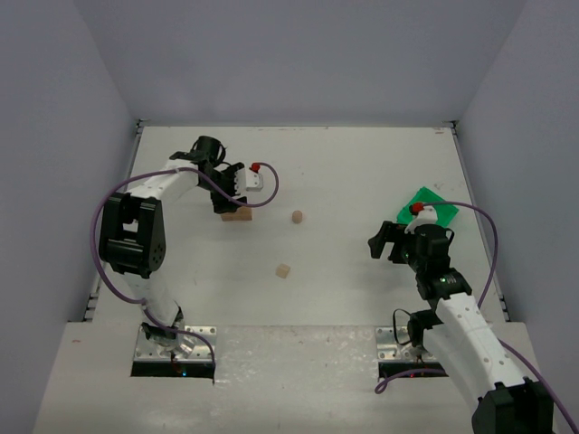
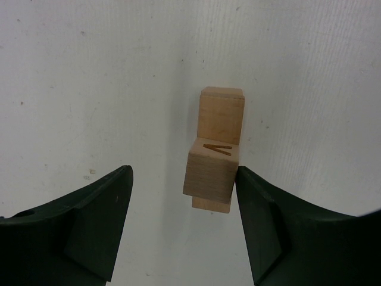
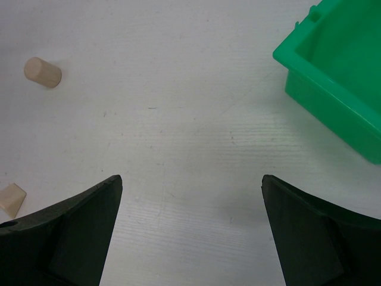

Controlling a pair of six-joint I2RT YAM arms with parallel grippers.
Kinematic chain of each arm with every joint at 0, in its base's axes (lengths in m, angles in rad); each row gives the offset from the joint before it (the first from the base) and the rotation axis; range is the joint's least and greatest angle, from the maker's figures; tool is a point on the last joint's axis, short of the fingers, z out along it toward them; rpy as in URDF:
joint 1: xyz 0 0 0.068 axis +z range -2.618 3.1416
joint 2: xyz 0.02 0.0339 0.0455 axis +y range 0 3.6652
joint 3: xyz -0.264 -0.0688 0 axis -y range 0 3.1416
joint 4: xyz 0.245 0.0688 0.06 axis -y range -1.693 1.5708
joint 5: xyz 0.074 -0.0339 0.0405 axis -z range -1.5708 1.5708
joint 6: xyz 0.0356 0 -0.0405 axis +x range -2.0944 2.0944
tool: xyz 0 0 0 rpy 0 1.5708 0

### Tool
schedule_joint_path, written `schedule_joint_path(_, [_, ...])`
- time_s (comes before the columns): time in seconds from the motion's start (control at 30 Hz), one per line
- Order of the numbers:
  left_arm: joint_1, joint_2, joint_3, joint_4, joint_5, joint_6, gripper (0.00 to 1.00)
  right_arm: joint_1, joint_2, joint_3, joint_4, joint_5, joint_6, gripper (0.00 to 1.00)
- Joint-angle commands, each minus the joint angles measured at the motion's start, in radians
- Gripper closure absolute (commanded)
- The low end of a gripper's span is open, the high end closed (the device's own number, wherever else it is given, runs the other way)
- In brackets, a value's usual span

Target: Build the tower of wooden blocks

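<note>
A light wooden cube [image 2: 209, 170] with a V mark on its side rests on the near end of a longer wooden bar [image 2: 221, 116] that lies flat on the table. In the top view this small stack [image 1: 237, 214] is at the back left. My left gripper [image 2: 183, 168] straddles the cube with its jaws open. The right finger [image 2: 268, 220] is at the cube's side and the left finger [image 2: 95, 220] stands well apart. My right gripper [image 3: 190, 185] is open over bare table, holding nothing. In the top view it [image 1: 387, 240] is at the right.
A wooden cylinder [image 1: 297, 217] and another small block [image 1: 283, 270] lie loose mid-table. In the right wrist view the cylinder [image 3: 43, 72] and a wedge-like piece [image 3: 12, 199] lie at the left. A green bin [image 3: 339, 71] sits at the right [image 1: 421, 201].
</note>
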Motion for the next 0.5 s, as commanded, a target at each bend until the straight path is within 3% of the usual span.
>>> schedule_joint_path(0.0, [-0.011, -0.008, -0.003, 0.010, 0.010, 0.009, 0.33, 0.002, -0.014, 0.029, 0.026, -0.012, -0.014, 0.01])
schedule_joint_path(0.47, [-0.034, -0.029, -0.022, -0.009, 0.043, 0.010, 0.33, 0.002, -0.014, 0.028, 0.032, -0.021, -0.018, 0.01])
